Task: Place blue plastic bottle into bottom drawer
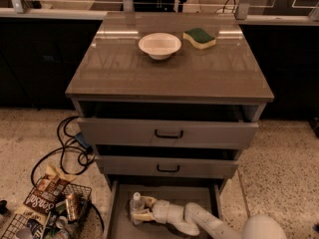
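The gripper [141,215] is closed around the upright blue plastic bottle [135,203], low inside the open bottom drawer [192,194], towards its left.

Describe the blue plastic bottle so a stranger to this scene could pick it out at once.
Look at the grey cabinet with three drawers; the bottom drawer is pulled open near the floor. In its left part stands the blue plastic bottle, held low by the robot's pincer. It alone is tall, clear and white-capped, unlike the bowl and sponge on top.
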You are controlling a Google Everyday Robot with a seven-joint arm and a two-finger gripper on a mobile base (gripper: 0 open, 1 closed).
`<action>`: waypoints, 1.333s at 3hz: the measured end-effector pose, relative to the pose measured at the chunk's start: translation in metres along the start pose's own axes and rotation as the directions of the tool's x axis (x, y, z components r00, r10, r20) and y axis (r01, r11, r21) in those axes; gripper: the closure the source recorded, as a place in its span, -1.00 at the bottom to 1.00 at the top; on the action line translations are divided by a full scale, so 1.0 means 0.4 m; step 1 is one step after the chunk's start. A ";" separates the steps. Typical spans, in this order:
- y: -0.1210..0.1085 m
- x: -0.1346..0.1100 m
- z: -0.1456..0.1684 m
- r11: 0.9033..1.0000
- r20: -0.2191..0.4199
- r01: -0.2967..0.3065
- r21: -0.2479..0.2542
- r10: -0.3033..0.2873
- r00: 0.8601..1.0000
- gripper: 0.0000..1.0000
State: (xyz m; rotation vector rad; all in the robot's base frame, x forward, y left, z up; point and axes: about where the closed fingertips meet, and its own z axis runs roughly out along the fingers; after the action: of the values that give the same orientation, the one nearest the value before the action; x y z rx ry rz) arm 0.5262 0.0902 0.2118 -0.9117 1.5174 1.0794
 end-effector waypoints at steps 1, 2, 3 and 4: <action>-0.001 0.024 0.012 0.999 -0.011 0.018 0.028 -0.018 1.000 1.00; 0.001 0.025 0.016 0.999 -0.012 0.019 0.028 -0.019 1.000 0.70; 0.004 0.025 0.021 1.000 -0.010 0.018 0.025 -0.018 1.000 0.22; 0.007 0.024 0.025 1.000 -0.009 0.018 0.022 -0.017 1.000 -0.25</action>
State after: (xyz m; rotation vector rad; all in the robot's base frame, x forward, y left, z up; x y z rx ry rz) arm 0.5247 0.1002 0.2021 -0.9140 1.5233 1.0453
